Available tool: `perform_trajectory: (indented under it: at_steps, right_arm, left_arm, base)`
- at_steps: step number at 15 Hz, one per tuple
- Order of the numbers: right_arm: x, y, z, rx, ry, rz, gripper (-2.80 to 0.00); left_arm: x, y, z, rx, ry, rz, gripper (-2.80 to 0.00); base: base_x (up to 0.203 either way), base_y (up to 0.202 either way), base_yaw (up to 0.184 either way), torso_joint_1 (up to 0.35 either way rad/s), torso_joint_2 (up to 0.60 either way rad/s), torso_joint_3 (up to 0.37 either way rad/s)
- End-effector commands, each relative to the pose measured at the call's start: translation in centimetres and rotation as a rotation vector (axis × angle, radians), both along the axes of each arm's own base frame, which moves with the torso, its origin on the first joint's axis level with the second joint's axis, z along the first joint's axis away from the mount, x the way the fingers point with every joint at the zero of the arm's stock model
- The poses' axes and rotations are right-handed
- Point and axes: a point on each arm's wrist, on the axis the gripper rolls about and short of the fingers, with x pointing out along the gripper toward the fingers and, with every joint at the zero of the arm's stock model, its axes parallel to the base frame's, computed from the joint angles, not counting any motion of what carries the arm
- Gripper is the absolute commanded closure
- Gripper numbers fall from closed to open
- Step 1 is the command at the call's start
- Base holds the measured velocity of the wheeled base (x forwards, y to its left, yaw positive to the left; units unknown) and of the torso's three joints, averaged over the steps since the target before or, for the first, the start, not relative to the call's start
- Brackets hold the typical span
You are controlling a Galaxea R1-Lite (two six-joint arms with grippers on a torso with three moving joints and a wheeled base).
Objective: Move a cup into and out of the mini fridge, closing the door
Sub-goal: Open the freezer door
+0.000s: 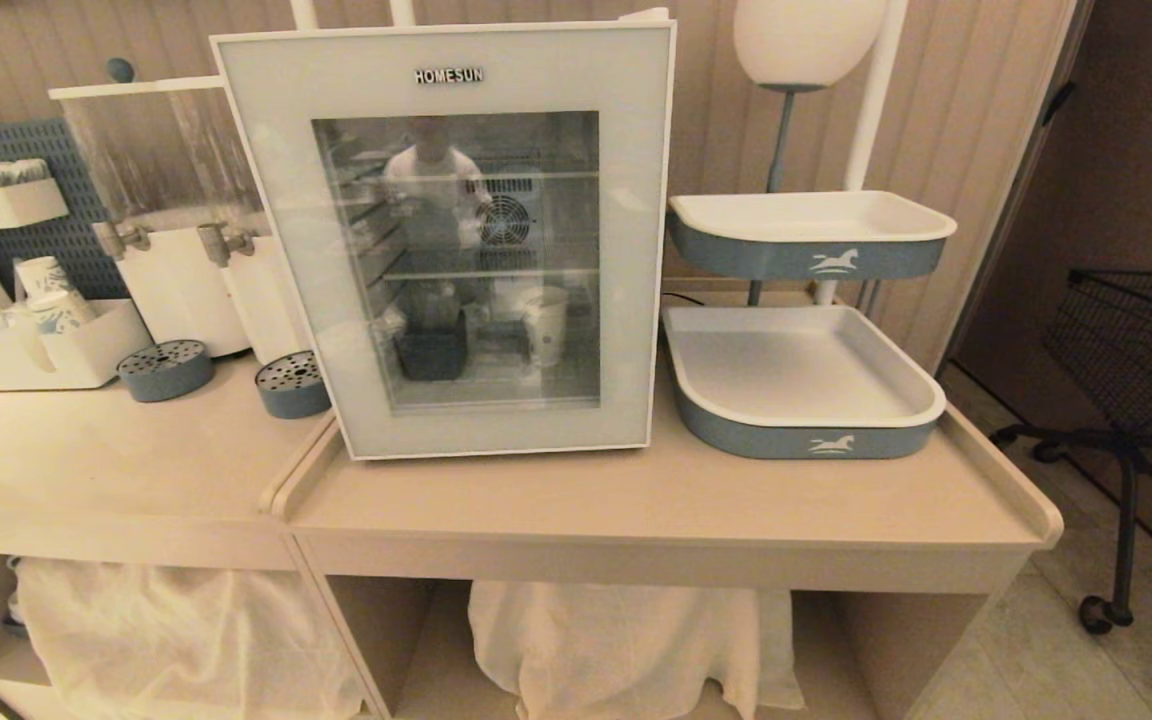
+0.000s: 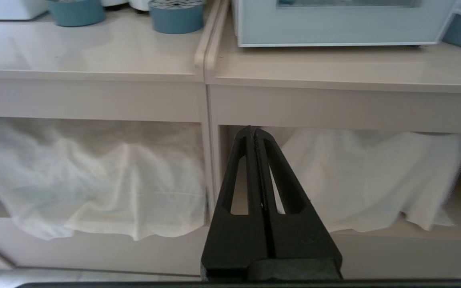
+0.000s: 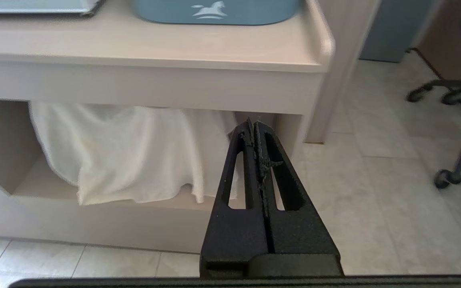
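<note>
The mini fridge (image 1: 536, 270) stands on the beige counter (image 1: 656, 500) with its door (image 1: 271, 170) shut. Its lower front edge also shows in the left wrist view (image 2: 334, 24). Through the glass a pale cup (image 1: 546, 325) stands on the fridge floor beside a dark holder (image 1: 433, 352). Neither arm shows in the head view. My left gripper (image 2: 253, 129) hangs low before the counter's open shelf, shut and empty. My right gripper (image 3: 253, 122) is also shut and empty, low by the counter's right end above the tiled floor.
A two-tier blue-and-white tray (image 1: 801, 365) stands right of the fridge. On the left are a drink dispenser (image 1: 166, 200), two blue drip trays (image 1: 166, 368) and a holder with patterned cups (image 1: 46, 285). White cloth (image 1: 626, 640) lies under the counter. A wheeled wire cart (image 1: 1136, 360) stands at the right.
</note>
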Motion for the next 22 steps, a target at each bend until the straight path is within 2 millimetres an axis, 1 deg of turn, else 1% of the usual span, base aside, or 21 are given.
perform_trajectory:
  at_steps: [1, 3, 16, 20, 22]
  right_arm:
    - [0.02, 0.0, -0.02, -0.001, 0.004, 0.001, 0.0]
    - [0.02, 0.0, 0.0, 0.0, 0.003, 0.001, 0.0]
    - [0.02, 0.0, -0.03, 0.004, 0.002, -0.001, 0.0]
    - [0.01, 0.0, -0.01, 0.005, 0.002, -0.001, 0.0]
    - [0.03, 0.0, -0.04, 0.008, 0.005, -0.002, 0.0]
  left_arm:
    - [0.0, 0.0, 0.0, -0.001, 0.0, 0.001, 0.0]
    - [0.0, 0.0, 0.0, -0.001, 0.0, 0.0, 0.0]
    - [0.0, 0.0, 0.0, -0.001, 0.0, -0.001, 0.0]
    - [0.0, 0.0, 0.01, -0.001, -0.001, 0.001, 0.0]
    - [-0.01, 0.0, 0.02, -0.001, -0.001, 0.001, 0.0]
  base:
    - [0.004, 0.056, -0.008, 0.006, 0.0, 0.002]
    - [0.002, 0.137, -0.001, 0.001, 0.0, 0.002]
    - [0.0, 0.188, 0.0, 0.003, 0.0, 0.001]
    - [0.0, 0.02, 0.0, 0.002, 0.0, 0.002]
    - [0.122, 0.002, -0.01, 0.004, 0.0, 0.005]
